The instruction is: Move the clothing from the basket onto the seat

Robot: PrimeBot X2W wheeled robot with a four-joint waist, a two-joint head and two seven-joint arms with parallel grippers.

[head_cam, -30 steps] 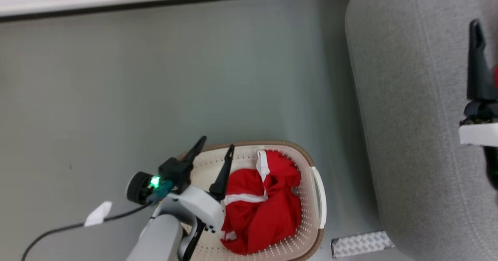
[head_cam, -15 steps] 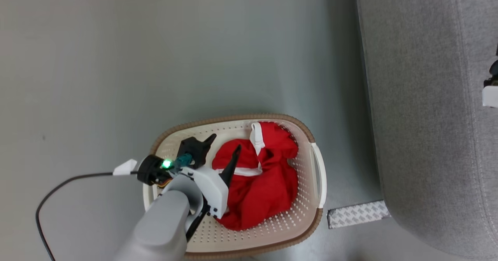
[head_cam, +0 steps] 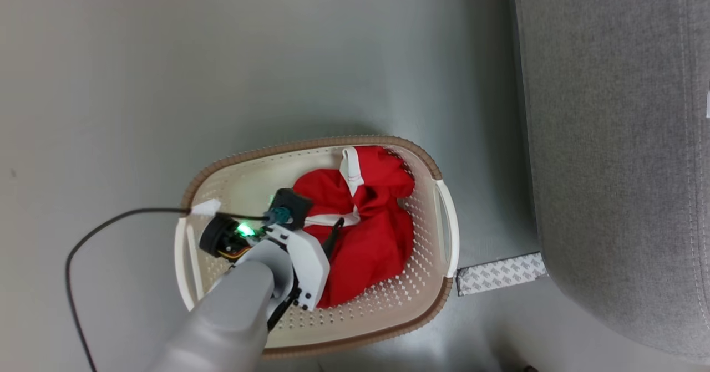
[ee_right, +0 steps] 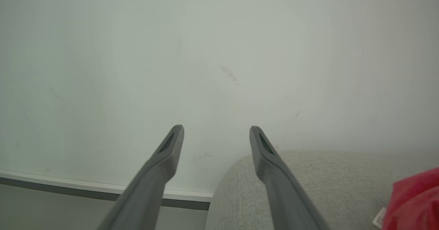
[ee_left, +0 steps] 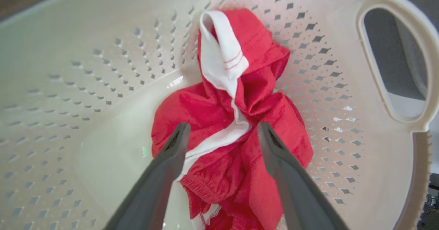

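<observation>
The cream basket [head_cam: 310,142] with a brown rim stands on the floor left of the grey seat [head_cam: 610,139]. Crumpled red clothing [head_cam: 369,239] with white stripe trim lies in its right half. My left arm reaches down into the basket. In the left wrist view my left gripper [ee_left: 223,125] is open, its fingers straddling the clothing [ee_left: 209,106] just above the white stripe, with the basket wall [ee_left: 103,69] behind. My right gripper [ee_right: 216,128] is open and empty, pointing at a pale wall above the seat [ee_right: 308,189]. Another red piece of clothing [ee_right: 416,202] lies on the seat.
A patch of patterned white tape [head_cam: 499,272] lies on the grey floor between basket and seat. A black cable [head_cam: 111,219] trails from my left wrist over the basket's left rim. A white baseboard [ee_right: 85,185] runs along the wall's foot.
The head view has tilted down, shifting the whole picture. My left gripper has dropped from the basket's left rim into the basket, over the red clothing. My right gripper has left the head view.
</observation>
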